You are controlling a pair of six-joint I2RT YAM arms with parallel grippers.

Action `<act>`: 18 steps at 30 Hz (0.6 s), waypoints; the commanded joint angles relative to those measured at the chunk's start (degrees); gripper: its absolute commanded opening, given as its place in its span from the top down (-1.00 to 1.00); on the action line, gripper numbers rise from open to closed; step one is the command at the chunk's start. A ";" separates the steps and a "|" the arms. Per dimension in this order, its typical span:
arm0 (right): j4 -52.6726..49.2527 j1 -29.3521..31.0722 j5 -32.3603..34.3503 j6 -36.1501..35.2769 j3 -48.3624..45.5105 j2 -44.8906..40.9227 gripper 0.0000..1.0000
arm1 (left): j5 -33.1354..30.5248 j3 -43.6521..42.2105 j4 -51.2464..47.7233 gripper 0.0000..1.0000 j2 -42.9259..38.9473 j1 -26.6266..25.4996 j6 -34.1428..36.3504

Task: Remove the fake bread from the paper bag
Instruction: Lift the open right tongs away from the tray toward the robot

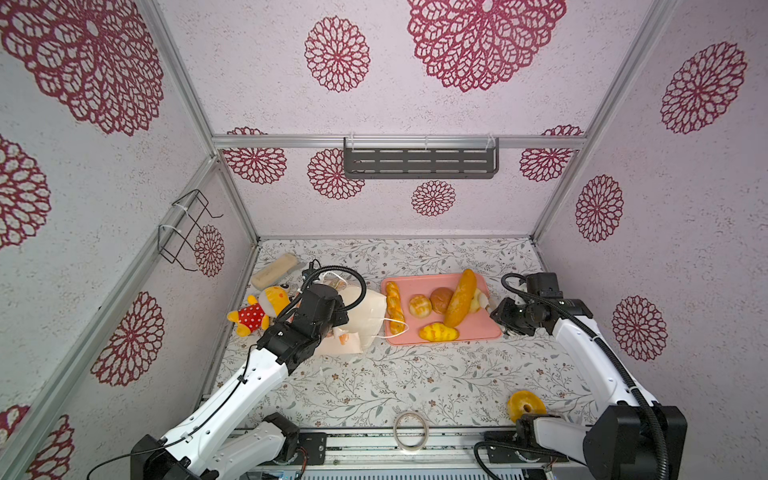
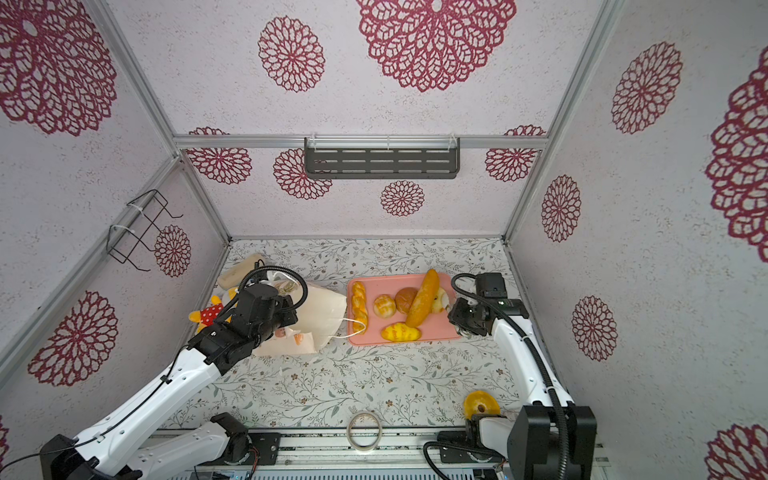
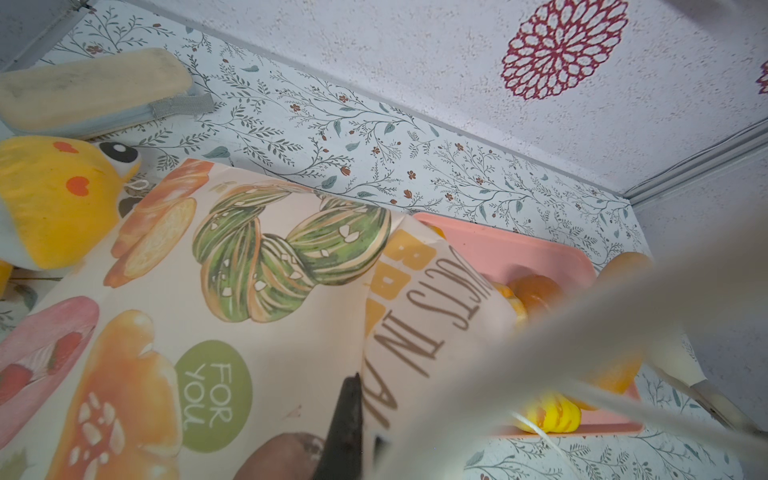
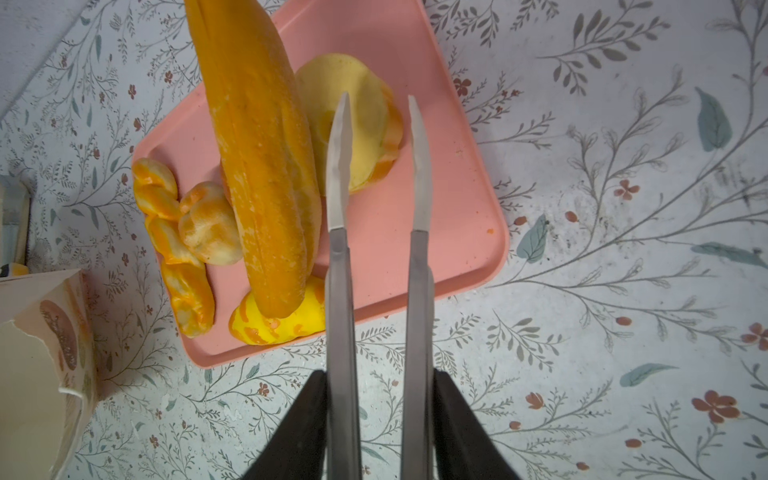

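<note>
Six pieces of fake bread point(image 1: 441, 300) were found lying on the pink tray point(image 1: 478, 330). A braided stick point(image 1: 395, 307) was laid along the tray's left edge, with a scored round bun point(image 1: 420, 306) and a brown bun point(image 2: 405, 300) near the tray's middle. A long loaf point(image 1: 461, 297) was set diagonally, its near end over a yellow loaf point(image 1: 438, 332). A pale ring-shaped piece point(image 4: 365, 83) was tucked by the tray's right edge. One more ring bread point(image 1: 525, 405) was left well apart from the tray, toward the near side.

The paper bag point(image 1: 365, 316) was laid on its side just beside the tray's left edge, one cord handle point(image 1: 397, 323) draped onto the tray. The left gripper point(image 3: 363, 424) was clenched tight, apparently pinching a fold of the bag's printed paper. The right gripper point(image 4: 377, 108) was held over the tray's right part, its jaws parted and nothing between them, one fingertip point(image 4: 341, 124) in front of the pale piece.

Beyond the bag from the tray, a yellow plush toy point(image 1: 259, 309) and a beige block point(image 1: 274, 271) were seen. A tape roll point(image 1: 410, 430) was placed far from the tray at the near edge.
</note>
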 commanded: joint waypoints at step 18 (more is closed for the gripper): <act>5.84 -0.24 -2.67 1.35 -1.49 2.75 0.13 | 0.20 -0.86 -0.06 1.00 -0.88 0.53 0.11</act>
